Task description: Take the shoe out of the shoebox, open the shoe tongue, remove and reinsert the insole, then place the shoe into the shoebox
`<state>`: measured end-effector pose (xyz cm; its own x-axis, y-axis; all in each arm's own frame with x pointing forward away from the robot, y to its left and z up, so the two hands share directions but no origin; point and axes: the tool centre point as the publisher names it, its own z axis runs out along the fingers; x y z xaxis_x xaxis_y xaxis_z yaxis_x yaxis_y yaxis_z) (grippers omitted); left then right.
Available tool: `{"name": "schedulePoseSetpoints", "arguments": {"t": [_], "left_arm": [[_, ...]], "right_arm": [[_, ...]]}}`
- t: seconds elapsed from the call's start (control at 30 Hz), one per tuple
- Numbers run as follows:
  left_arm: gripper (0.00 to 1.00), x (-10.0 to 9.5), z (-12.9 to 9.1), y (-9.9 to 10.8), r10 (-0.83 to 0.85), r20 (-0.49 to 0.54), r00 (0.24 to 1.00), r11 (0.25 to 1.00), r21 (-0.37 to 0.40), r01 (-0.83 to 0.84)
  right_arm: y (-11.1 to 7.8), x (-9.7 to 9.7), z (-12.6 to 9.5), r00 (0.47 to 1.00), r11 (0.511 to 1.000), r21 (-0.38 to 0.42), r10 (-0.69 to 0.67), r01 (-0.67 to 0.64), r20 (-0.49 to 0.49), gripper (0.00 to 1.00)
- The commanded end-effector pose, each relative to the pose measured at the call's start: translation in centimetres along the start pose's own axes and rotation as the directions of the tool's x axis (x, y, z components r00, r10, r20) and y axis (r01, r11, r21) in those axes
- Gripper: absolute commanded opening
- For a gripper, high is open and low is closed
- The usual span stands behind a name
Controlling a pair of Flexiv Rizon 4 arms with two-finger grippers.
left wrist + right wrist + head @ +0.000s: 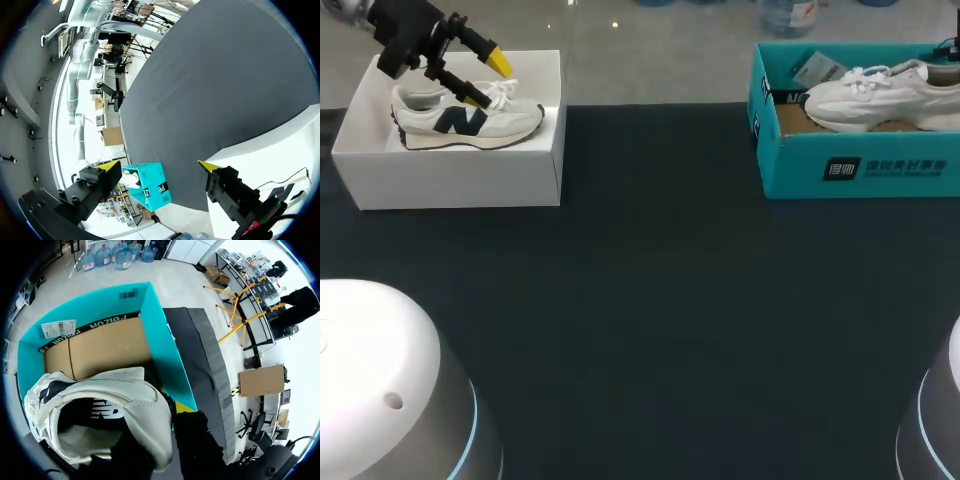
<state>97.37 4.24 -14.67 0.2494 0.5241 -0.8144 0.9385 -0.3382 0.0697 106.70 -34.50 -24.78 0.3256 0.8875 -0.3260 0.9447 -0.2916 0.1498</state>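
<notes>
the dark table (660, 300) carries two boxes, well apart, along its far edge. the white shoebox (460, 180) on the left holds a pale sneaker (470, 120), and the teal shoebox (860, 165) on the right holds a white shoe (880, 95) on a brown cardboard floor. the left gripper (488, 80) hangs just above the sneaker's laces, spread wide and holding nothing; the right gripper (170, 425) sits at the white shoe's heel collar, and it grips the shoe.

Black left hand (488, 80), likely bolted, yellow-tipped
</notes>
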Motion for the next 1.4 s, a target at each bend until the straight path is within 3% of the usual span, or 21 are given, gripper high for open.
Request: {"name": "schedulePoseSetpoints", "arguments": {"t": [0.03,0.57,1.13,1.17,1.23,1.27,1.3,1.4], "left_arm": [[1.00,0.0,-0.1,0.0,0.001,-0.002,1.000,1.000,0.002,-0.001],[1.00,0.0,-0.1,0.0,0.001,-0.002,1.000,1.000,0.002,-0.001],[1.00,0.0,-0.1,0.0,0.001,-0.002,1.000,1.000,0.002,-0.001],[1.00,0.0,-0.1,0.0,0.001,-0.002,1.000,1.000,0.002,-0.001],[1.00,0.0,-0.1,0.0,0.001,-0.002,1.000,1.000,0.002,-0.001],[1.00,0.0,-0.1,0.0,0.001,-0.002,1.000,1.000,0.002,-0.001],[1.00,0.0,-0.1,0.0,0.001,-0.002,1.000,1.000,0.002,-0.001],[1.00,0.0,-0.1,0.0,0.001,-0.002,1.000,1.000,0.002,-0.001]], "right_arm": [[0.4,0.9,1.9,1.000,1.000,0.000,-0.002,0.002,0.003,0.00],[-0.8,3.4,8.2,0.998,0.997,0.072,-0.035,0.031,0.048,0.00],[-1.8,4.0,10.8,0.999,0.996,0.087,-0.019,0.015,0.045,0.00],[-1.8,4.0,10.9,0.999,0.996,0.083,-0.017,0.013,0.040,0.05],[-1.8,4.0,10.9,0.999,0.997,0.081,-0.003,0.000,0.034,0.40],[-1.9,3.9,10.8,1.000,0.997,0.077,0.003,-0.005,0.030,0.66],[-1.9,3.8,10.6,0.999,0.997,0.072,0.008,-0.011,0.032,0.82],[-1.9,3.5,9.6,0.999,0.998,0.055,0.023,-0.024,0.022,1.00]]}}
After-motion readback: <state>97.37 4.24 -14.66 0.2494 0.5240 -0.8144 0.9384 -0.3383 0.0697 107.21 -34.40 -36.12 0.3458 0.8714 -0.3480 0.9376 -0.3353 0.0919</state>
